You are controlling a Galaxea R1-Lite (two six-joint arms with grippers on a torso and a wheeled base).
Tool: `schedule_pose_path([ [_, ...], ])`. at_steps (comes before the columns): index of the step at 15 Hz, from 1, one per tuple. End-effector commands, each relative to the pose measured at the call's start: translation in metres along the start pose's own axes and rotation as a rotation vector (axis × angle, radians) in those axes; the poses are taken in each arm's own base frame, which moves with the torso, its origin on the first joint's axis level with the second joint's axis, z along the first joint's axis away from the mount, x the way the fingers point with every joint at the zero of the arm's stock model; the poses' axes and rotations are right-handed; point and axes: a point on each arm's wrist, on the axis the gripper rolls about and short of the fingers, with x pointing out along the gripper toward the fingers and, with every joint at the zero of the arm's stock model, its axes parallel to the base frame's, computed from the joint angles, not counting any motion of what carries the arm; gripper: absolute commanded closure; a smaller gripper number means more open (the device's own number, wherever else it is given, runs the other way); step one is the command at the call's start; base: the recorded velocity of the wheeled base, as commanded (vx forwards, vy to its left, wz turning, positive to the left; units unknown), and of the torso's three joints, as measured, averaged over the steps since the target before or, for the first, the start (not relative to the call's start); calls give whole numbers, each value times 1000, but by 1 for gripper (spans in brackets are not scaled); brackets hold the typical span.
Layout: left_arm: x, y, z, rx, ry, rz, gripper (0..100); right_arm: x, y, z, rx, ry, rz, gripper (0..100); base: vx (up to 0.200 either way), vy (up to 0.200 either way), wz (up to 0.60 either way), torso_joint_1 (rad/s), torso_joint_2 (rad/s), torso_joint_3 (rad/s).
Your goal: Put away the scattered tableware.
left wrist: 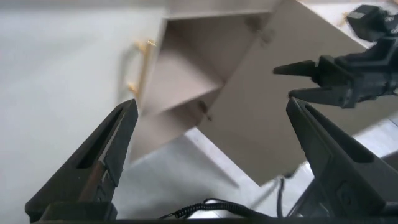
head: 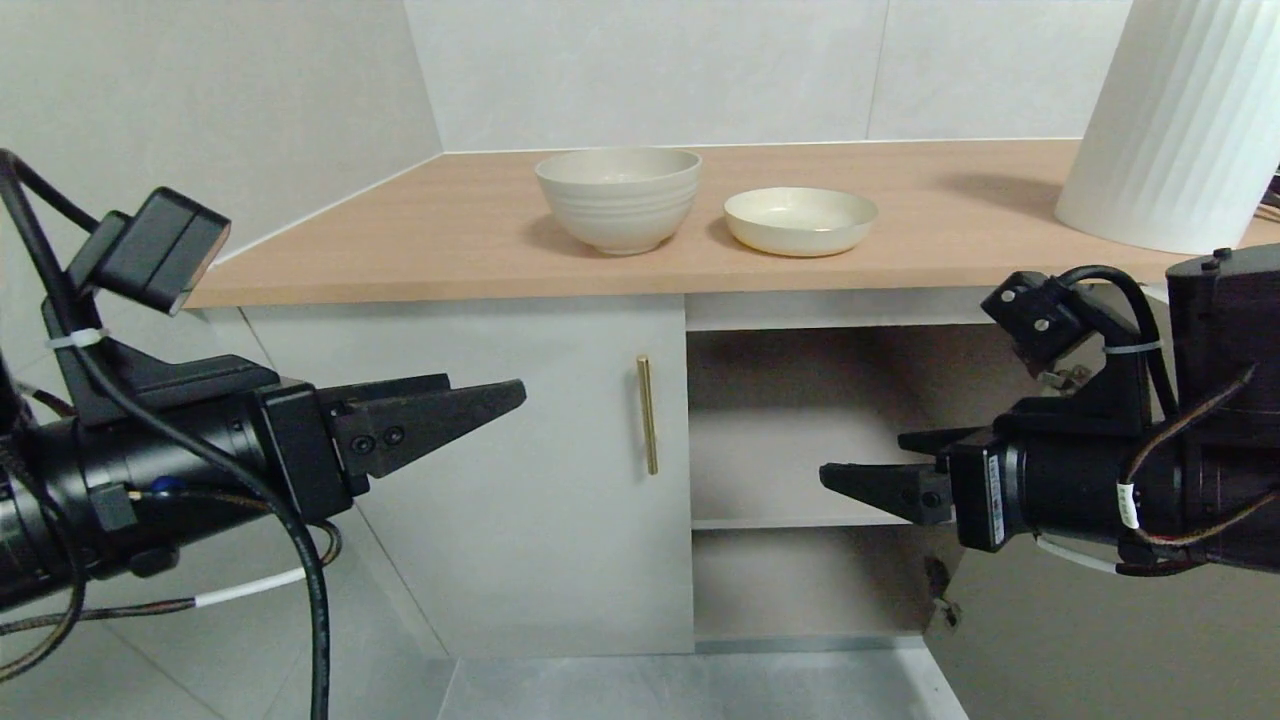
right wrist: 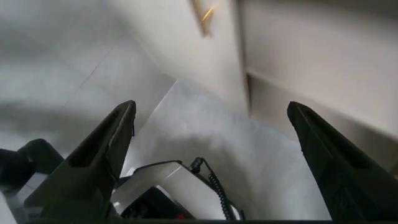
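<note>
On far wooden countertop (head: 420, 250): ribbed beige bowl (head: 618, 198) & shallow cream dish (head: 800, 220), side by side, untouched. Grey cabinet (head: 540, 500) below, right side open, prob. to receive them. Left gripper (left wrist: 211, 106) & right gripper (right wrist: 211, 109) spread wide, empty, low near cabinet front.

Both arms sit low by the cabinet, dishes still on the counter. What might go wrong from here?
1. Lifting, the right gripper may catch the front edge of the wooden countertop or the open grey cabinet door near it.
2. The beige ribbed bowl and the shallow cream dish stand close together; grasping one could nudge the other.
</note>
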Motion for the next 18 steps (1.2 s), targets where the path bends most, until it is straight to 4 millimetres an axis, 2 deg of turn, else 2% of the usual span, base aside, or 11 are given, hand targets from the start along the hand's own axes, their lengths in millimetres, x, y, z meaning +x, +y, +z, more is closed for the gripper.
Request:
schedule_pose_path([
  [1, 1, 1, 0, -1, 1, 2, 0, 0, 0, 0, -5, 1, 0, 0, 200, 0, 0, 2, 2, -2],
  [4, 1, 1, 0, -1, 1, 2, 0, 0, 0, -1, -9, 3, 3, 0, 200, 0, 0, 2, 2, 4],
  [13, -4, -2, 1, -2, -11, 3, 0, -2, 1, -2, -10, 5, 11, 0, 0, 0, 0, 0, 0, 0],
  [18, -4, 0, 3, -11, 3, 19, 0, 0, 1, -3, -11, 9, 11, 0, 0, 0, 0, 64, -238, -228],
])
